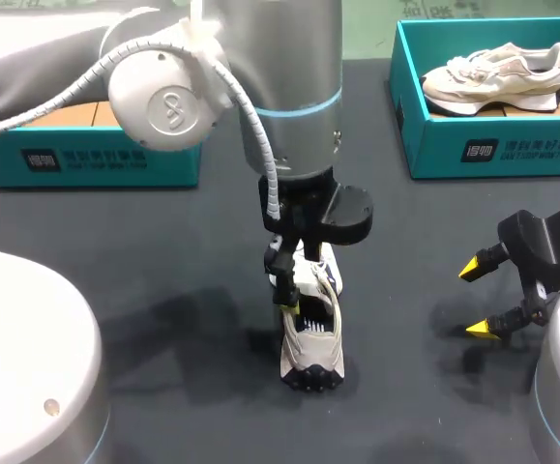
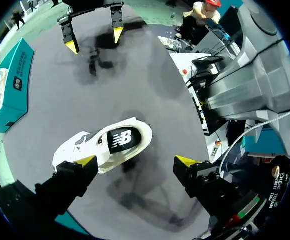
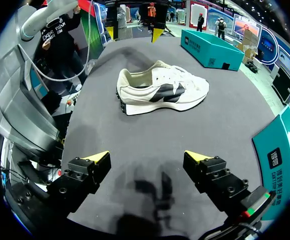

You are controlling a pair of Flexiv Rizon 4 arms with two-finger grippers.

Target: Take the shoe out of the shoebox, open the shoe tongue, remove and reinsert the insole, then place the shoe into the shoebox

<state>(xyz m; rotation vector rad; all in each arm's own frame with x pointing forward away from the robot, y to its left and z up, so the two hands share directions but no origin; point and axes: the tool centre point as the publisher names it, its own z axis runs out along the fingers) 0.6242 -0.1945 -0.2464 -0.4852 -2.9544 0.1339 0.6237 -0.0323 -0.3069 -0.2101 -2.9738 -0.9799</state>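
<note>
A: Entry one. Where is the shoe?

B: The shoe [image 1: 311,333] stands on its sole on the counter [image 1: 163,280], near the middle and well apart from both boxes. It is white with a dark mark on its side. Its treaded end points toward the near edge.

A: Left arm?

B: The left arm [image 1: 280,87] comes in from the left and hangs straight over the shoe. The left jaws are spread and pinch nothing. In the left wrist view one yellow tip [image 2: 86,161] sits over the shoe's side. The other tip [image 2: 186,161] is over bare counter beside it. The right wrist view shows both tips clear of the shoe's top.

A: Insole?

B: The insole [image 2: 123,139] is dark with a white mark. It shows through the opening, lying inside the shoe.

A: Right arm?

B: The right arm [image 1: 550,242] is low at the counter's right side. The right jaws are also spread, with only bare counter between them. Their tips [image 1: 471,268] point toward the shoe, well apart from it.

A: Boxes?

B: There are two teal ones along the far edge. The right box [image 1: 492,150] holds a second shoe [image 1: 497,75], pale with a dark sole. The left box [image 1: 86,159] is partly hidden behind the left arm. A strip of brown floor shows inside it, and I cannot tell the rest of its contents.
</note>
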